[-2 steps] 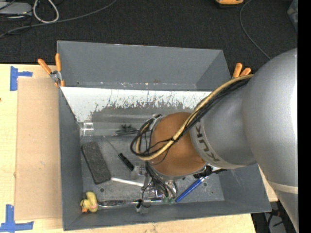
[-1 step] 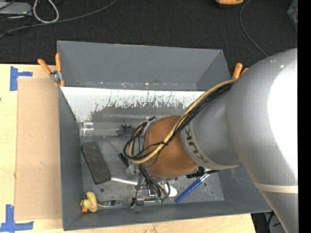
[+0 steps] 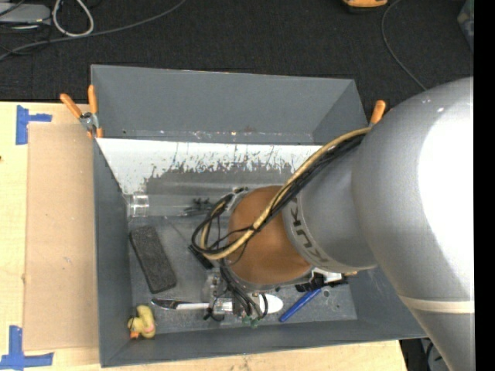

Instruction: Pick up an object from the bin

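Several loose things on floor of grey bin (image 3: 232, 103). End effector (image 3: 220, 306) low at front centre, under orange wrist cover (image 3: 263, 242); cannot tell whether wide or narrow. Nearest thing: silver spoon (image 3: 179, 306), flat near front wall, bowl to left, handle end at end effector, contact unclear. White rounded object (image 3: 271, 304) just right of it, blue pen (image 3: 298, 304) beyond. Dark grey block (image 3: 152, 260), clear tube (image 3: 139, 205), yellow duck (image 3: 141, 322) at left, well apart.
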Robot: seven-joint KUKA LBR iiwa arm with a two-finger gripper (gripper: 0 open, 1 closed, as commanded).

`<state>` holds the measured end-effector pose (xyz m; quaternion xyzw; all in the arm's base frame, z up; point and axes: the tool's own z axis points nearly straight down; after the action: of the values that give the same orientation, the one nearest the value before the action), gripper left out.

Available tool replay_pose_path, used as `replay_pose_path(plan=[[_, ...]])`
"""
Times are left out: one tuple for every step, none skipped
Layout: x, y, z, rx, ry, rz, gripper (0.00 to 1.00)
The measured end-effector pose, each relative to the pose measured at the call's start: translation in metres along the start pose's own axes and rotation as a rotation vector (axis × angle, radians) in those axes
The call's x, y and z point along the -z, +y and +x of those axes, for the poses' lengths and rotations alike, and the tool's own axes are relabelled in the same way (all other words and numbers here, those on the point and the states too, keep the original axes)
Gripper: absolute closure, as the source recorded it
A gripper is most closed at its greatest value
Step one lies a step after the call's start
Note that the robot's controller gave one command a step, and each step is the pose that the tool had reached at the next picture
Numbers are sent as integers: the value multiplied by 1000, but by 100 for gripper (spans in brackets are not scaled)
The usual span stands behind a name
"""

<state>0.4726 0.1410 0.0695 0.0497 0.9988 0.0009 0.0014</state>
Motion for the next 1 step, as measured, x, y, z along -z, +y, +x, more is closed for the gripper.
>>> replay_pose_path(plan=[[0,1,1,-15,2,0,100]])
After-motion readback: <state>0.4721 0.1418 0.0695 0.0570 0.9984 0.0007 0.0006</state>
